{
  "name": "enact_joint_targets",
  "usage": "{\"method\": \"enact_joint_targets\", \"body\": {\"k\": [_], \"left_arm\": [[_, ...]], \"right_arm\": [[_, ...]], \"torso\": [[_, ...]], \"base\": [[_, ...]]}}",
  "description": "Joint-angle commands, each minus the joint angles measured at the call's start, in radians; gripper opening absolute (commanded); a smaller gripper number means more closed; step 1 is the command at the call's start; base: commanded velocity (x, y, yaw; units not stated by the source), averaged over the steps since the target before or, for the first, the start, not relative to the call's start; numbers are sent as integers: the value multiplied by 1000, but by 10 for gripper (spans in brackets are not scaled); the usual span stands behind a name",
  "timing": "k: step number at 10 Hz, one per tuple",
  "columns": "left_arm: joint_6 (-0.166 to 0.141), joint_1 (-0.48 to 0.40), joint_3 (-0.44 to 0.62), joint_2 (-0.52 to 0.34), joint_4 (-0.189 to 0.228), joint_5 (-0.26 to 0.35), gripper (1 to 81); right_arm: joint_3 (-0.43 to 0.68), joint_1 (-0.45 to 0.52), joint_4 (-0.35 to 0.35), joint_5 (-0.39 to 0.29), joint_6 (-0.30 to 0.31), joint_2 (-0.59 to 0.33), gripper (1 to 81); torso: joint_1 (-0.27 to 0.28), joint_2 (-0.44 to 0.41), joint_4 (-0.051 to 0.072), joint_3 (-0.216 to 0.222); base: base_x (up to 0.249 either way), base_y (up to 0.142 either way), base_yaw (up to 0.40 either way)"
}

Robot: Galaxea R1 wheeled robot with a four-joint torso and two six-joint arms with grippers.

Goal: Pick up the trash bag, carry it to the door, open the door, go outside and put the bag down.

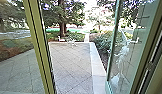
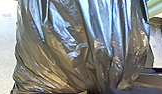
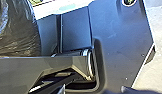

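Note:
A dark, shiny trash bag [image 2: 79,50] shows large and close in the left wrist view, its plastic gathered into folds toward the robot's dark parts. The same bag [image 3: 17,30] appears at one side in the right wrist view, beside the robot's own plate. In the head view the glass door [image 1: 127,55] stands swung open on the right, with the doorway's frame post [image 1: 38,47] on the left. What holds the bag is hidden.
Beyond the doorway lies a paved yard [image 1: 72,62] with a pale kerb strip [image 1: 98,72] along its right side. Bushes [image 1: 102,41] and a tree trunk [image 1: 63,29] stand farther off.

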Motion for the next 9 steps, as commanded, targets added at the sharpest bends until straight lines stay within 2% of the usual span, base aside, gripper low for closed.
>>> {"method": "enact_joint_targets", "body": {"k": [1, 2, 9], "left_arm": [[6, -55, 4, -8, 9, 53, 10], [6, -54, 6, -8, 9, 53, 10], [6, -54, 4, -12, 9, 54, 10]], "right_arm": [[16, 36, -15, -63, -14, 25, 811], [16, 36, -15, -63, -14, 25, 811], [19, 38, -16, -65, -14, 25, 811]], "torso": [[0, 0, 0, 0], [0, 0, 0, 0], [0, 0, 0, 0]], "base": [[0, -72, 0], [0, -63, 0], [0, 0, 0]]}}
